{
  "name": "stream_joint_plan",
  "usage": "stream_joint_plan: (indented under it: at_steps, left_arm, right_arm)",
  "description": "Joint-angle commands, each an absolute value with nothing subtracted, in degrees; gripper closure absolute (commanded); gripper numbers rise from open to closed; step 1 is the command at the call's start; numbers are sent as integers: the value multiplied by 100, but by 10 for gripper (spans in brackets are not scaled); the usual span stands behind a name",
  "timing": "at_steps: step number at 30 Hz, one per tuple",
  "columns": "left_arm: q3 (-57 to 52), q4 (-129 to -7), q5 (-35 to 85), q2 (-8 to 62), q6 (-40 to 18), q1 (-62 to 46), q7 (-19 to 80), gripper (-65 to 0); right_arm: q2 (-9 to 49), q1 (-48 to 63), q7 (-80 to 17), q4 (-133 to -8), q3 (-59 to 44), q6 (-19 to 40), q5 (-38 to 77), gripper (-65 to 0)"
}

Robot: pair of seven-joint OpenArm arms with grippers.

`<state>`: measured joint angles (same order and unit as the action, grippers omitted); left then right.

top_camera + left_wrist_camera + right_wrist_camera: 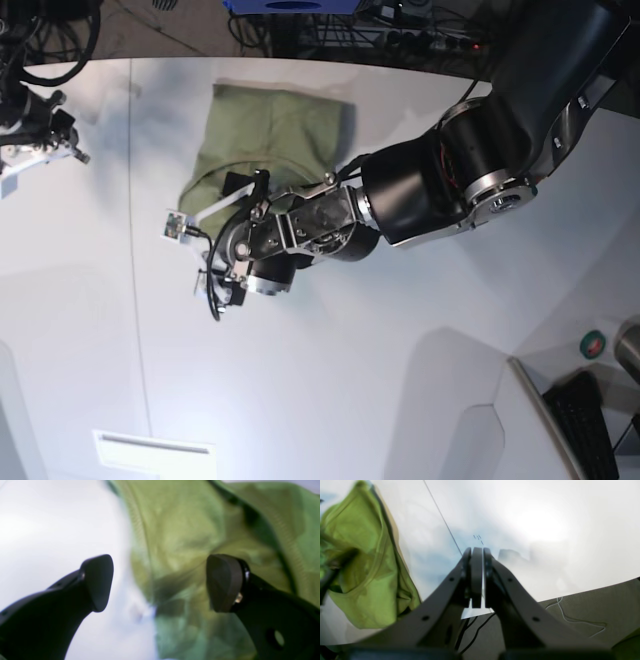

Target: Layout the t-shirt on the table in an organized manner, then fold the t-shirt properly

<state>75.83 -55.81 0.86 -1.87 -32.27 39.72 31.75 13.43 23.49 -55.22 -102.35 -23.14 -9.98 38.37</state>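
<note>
Green t-shirt (200,542) beneath gaping left gripper (160,583)

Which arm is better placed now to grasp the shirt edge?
Left. The left gripper is open right over the shirt edge. The right gripper is shut, apart from the shirt, over bare table.

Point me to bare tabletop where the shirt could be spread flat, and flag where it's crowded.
Free: the wide white table in front of the left gripper, and the strip between the t-shirt and the right gripper, crossed by a thin seam. Crowded: the shirt's near edge, under the left arm.
</note>
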Motion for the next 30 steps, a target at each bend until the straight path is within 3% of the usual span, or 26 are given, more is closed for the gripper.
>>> stream_joint_plan:
  at_steps: [1,10,12,14,15,18,27,30]
  left_arm:
    - [7530,-5771,110,-251,-3213,4189,3178,-556]
    - [7187,-6914,119,57,-3222,4242,4013,-553]
    - [6888,-7292,127,180,-3266,4022,4233,-523]
    - [6624,-7670,127,295,-3635,3846,4462,-416]
    - [6448,-7873,127,382,-3890,3749,4585,-332]
    - [5622,-8567,66,708,-4000,3169,4831,0]
    - [2290,-11327,57,1701,-4000,31,5015,0]
    - [1323,-11468,57,1754,-4000,-1165,4998,0]
  right_arm:
    - [1429,2325,-5446,-10325,-2325,-971,3855,0]
    - [1437,2325,-5446,-10369,-2334,-971,3855,0]
    - [1446,2325,-5446,-10369,-2360,-971,3855,0]
    - [1455,2352,-5446,-10378,-2360,-971,3855,0]
    - [1455,2360,-5446,-10404,-2360,-971,3855,0]
    - [1473,2607,-5437,-10712,-2475,-971,3855,0]
    - [1525,4136,-5059,-11442,-3653,-963,3864,0]
    - [1525,4708,-5068,-11459,-3987,-954,3890,0]
